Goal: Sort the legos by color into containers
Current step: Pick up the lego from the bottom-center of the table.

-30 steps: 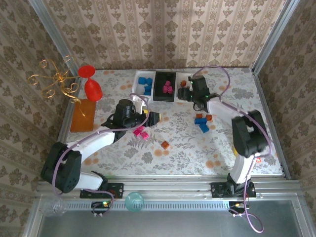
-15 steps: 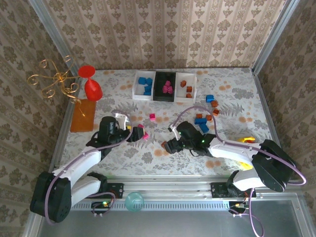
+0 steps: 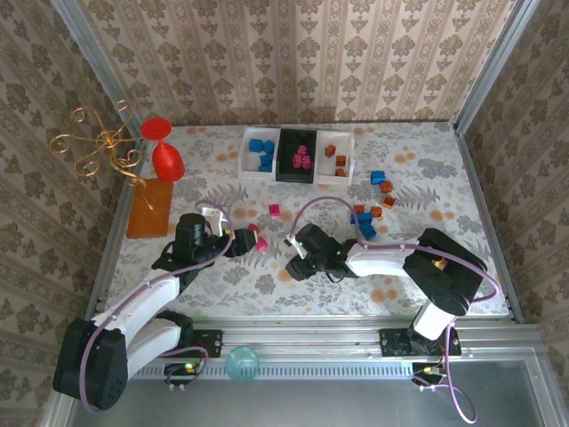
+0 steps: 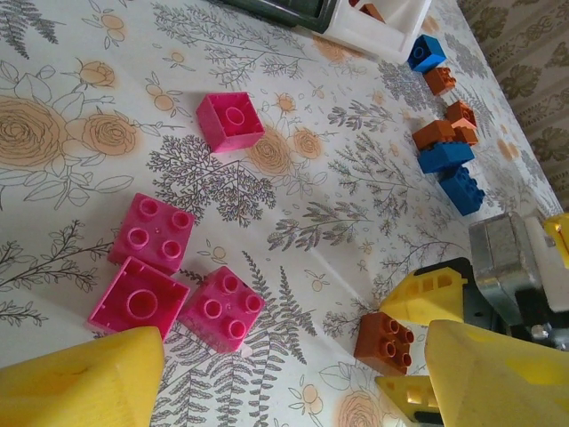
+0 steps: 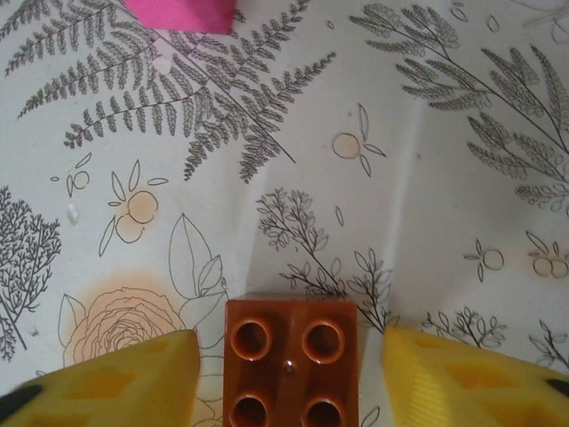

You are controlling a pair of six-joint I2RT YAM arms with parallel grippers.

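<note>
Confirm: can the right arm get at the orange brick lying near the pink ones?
Likely yes. The right gripper is open and straddles the orange brick, with a gap on each side and nothing else between the jaws.

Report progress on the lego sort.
Done: several bricks sit sorted in the three bins. In hand: the open right claw straddles an orange brick; the open left claw hangs by three pink bricks. Left: a stray pink brick and the blue-orange cluster.
</note>
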